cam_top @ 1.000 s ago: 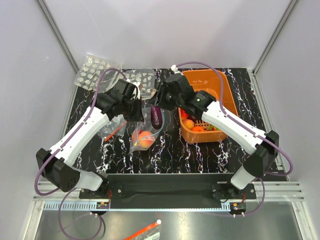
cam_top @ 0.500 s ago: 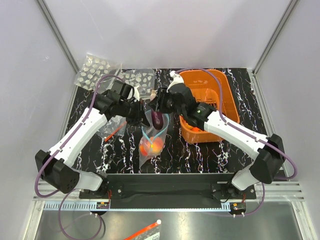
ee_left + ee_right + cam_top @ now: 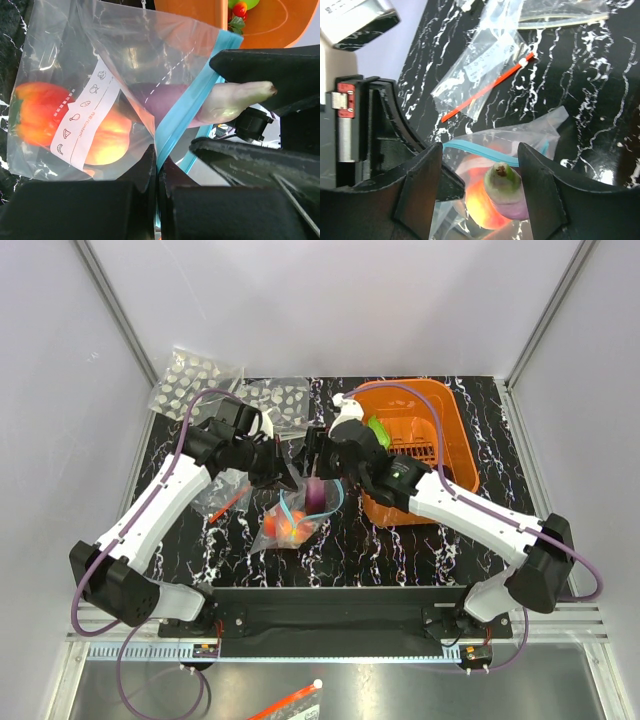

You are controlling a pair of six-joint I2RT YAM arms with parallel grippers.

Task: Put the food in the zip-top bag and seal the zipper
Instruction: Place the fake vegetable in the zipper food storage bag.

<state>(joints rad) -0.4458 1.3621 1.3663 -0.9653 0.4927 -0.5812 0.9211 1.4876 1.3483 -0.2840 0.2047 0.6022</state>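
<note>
Nearest the arm bases, the bag hangs from the left gripper above the black marbled table with its mouth turned toward the far side. Inside are a red-orange pepper and a peach, pressed together at the closed end. An eggplant sits half in, its purple body past the zipper and its pale stem end outside the mouth.

The left gripper is clamped tight on the bag's edge at the teal strip, holding one lip up. The right gripper hovers at the mouth with its jaws parted wider than the eggplant; the stem lies between the fingers, with a clear gap on one side.

To the left, a second clear bag with a red strip lies flat. To the right stands the orange basket, holding a green piece. Farthest back are two dotted packets.

The left wrist view alone shows the printed label on the bag and small red and green pieces in the basket. Both wrist views show the gap beside the stem. The overhead view takes in the packets.
</note>
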